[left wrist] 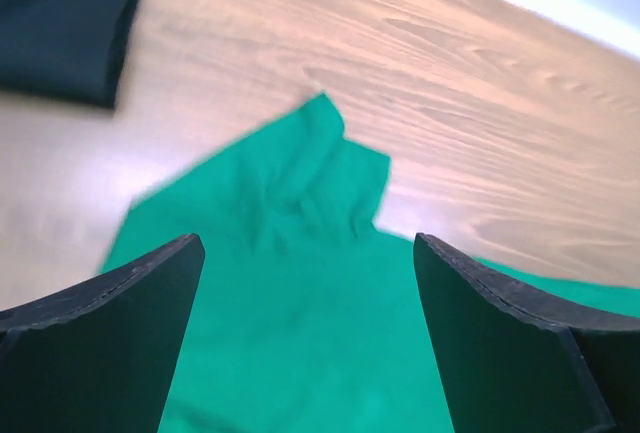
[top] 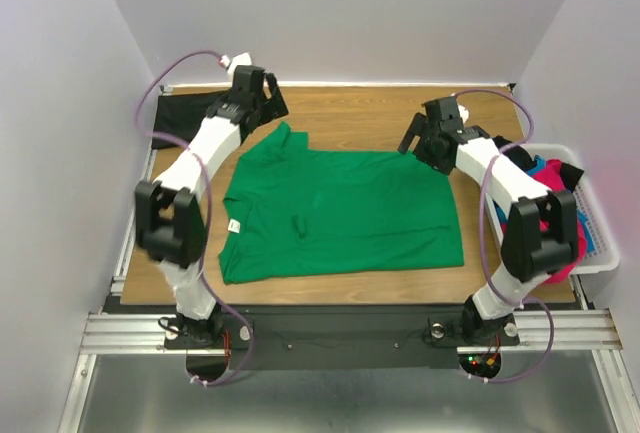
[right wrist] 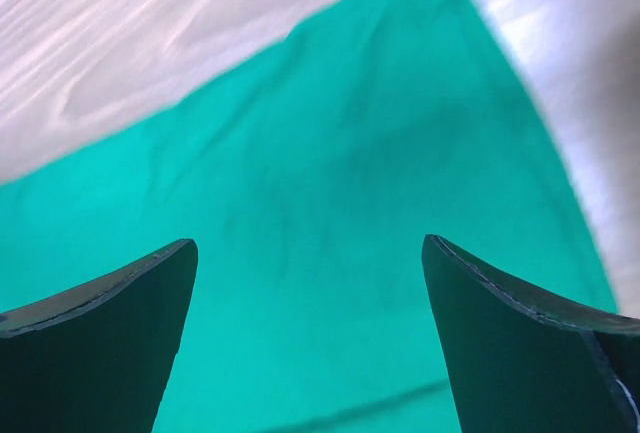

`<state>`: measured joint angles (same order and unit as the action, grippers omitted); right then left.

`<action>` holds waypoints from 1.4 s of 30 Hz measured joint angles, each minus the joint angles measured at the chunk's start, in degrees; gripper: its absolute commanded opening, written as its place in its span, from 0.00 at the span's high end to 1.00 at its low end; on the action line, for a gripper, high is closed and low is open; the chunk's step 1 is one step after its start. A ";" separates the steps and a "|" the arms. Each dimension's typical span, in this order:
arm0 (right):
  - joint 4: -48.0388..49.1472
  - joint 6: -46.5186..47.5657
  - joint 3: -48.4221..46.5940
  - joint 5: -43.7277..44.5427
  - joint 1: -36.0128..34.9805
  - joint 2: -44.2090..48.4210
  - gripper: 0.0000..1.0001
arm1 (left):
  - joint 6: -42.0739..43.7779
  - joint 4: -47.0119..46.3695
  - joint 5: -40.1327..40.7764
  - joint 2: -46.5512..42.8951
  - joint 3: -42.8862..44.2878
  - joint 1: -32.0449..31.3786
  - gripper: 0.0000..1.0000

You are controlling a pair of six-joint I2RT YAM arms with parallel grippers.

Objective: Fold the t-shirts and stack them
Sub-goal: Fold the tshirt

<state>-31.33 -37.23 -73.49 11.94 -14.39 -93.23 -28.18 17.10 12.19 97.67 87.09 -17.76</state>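
A bright green t-shirt lies spread flat in the middle of the wooden table, its white neck label at the left edge. My left gripper hovers open at the back left, just above the shirt's far sleeve. The left wrist view shows that sleeve ahead of the open left gripper, nothing between the fingers. My right gripper hangs open over the shirt's back right corner. In the right wrist view, green cloth fills the space under the open right gripper. A black t-shirt lies at the back left.
A white plastic basket stands at the table's right edge, holding magenta, blue and black cloth. The black cloth shows at the top left of the left wrist view. White walls close in the table on three sides.
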 measured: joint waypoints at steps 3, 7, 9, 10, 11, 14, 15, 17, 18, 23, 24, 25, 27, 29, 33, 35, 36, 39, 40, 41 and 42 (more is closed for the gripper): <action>-0.24 1.70 -3.98 0.59 2.27 -5.16 0.00 | 9.75 1.27 -3.74 14.58 13.33 0.83 0.05; -0.37 3.61 -5.68 1.62 4.17 -7.15 0.00 | 18.58 6.16 -5.53 32.76 35.06 1.01 0.18; -0.57 4.33 -5.88 2.05 4.57 -7.19 0.00 | 21.09 7.93 -6.23 39.56 42.80 1.11 0.24; -0.61 4.59 -5.88 2.25 4.61 -7.23 0.00 | 21.94 8.52 -6.49 41.62 44.63 1.20 0.24; -0.74 4.92 -5.88 2.47 4.63 -7.28 0.00 | 22.82 9.07 -7.04 44.22 46.07 1.25 0.25; -0.90 5.79 -5.88 2.99 4.66 -7.56 0.00 | 23.87 10.78 -7.45 46.42 44.89 1.51 0.30; -0.90 5.90 -5.88 3.08 4.68 -7.67 0.00 | 23.96 10.84 -7.41 46.58 44.09 1.64 0.32; -0.90 6.08 -5.88 3.17 4.68 -8.11 0.00 | 23.85 11.10 -7.13 47.21 43.25 1.97 0.35; -0.90 6.16 -5.88 3.13 4.68 -8.31 0.00 | 23.85 11.04 -7.08 47.52 43.25 2.10 0.36; -0.96 6.21 -5.88 3.06 4.68 -10.10 0.00 | 23.06 10.78 -6.73 49.72 45.92 2.45 0.41; -1.01 6.21 -5.88 3.08 4.68 -10.32 0.00 | 22.73 10.67 -6.69 49.90 45.92 2.49 0.42; -1.11 6.21 -5.88 3.08 4.68 -10.49 0.00 | 22.67 10.45 -6.56 49.90 45.92 2.49 0.42; -1.20 6.21 -5.88 3.10 4.68 -10.78 0.00 | 22.34 10.03 -6.47 50.01 45.90 2.49 0.48; -1.33 6.38 -6.29 3.10 4.68 -11.47 0.00 | 22.12 9.60 -6.49 50.16 45.90 2.49 0.56; -1.62 6.67 -9.40 4.13 4.68 -14.34 0.00 | 21.79 8.81 -6.43 50.29 45.90 2.49 0.80; -1.66 7.06 -11.72 4.85 4.68 -16.35 0.02 | 21.77 8.57 -6.86 50.29 45.90 2.49 1.00; -1.49 7.26 -13.20 5.46 4.68 -17.73 0.02 | 21.68 8.39 -7.43 50.29 45.90 2.56 1.00; -1.38 7.69 -16.70 7.15 4.94 -21.18 0.02 | 21.53 8.09 -8.79 50.29 45.90 2.71 1.00; -1.44 7.89 -17.90 7.87 4.98 -22.58 0.03 | 21.53 7.96 -9.16 50.29 45.90 2.73 1.00; -1.40 8.00 -18.73 8.28 5.07 -23.56 0.06 | 21.53 7.91 -9.46 50.29 45.90 2.73 1.00; -1.46 8.31 -20.22 8.74 5.29 -25.14 0.08 | 21.53 7.76 -9.92 50.29 45.90 2.75 1.00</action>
<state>-32.80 -28.93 -93.71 20.69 -9.10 -118.37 -6.66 24.86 2.26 147.96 132.99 -15.00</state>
